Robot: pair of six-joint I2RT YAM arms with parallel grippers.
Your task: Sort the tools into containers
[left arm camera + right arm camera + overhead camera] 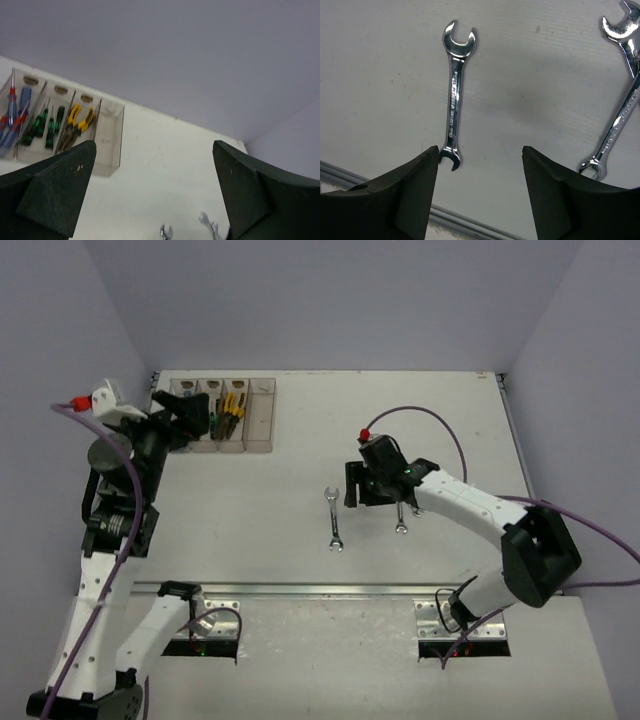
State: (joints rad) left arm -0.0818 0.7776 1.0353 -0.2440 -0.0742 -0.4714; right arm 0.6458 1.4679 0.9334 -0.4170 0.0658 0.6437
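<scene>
The containers (261,415) stand in a row at the table's far left. The left wrist view shows blue screwdrivers (12,117), green-black screwdrivers (45,125) and yellow and orange pliers (77,125) in three bins; the rightmost bin (111,137) holds nothing. My left gripper (190,422) hovers by the bins' left end, open and empty (155,165). Three silver wrenches lie mid-table, one (335,520) left of my right gripper (372,495), the others (400,516) partly under it. In the right wrist view the open, empty gripper (480,155) has its left fingertip beside the near end of one wrench (455,100); the other two wrenches lie to the right.
A metal rail (330,590) runs along the table's near edge between the arm bases. Lilac walls close in the left, back and right sides. A purple cable (440,425) loops above the right arm.
</scene>
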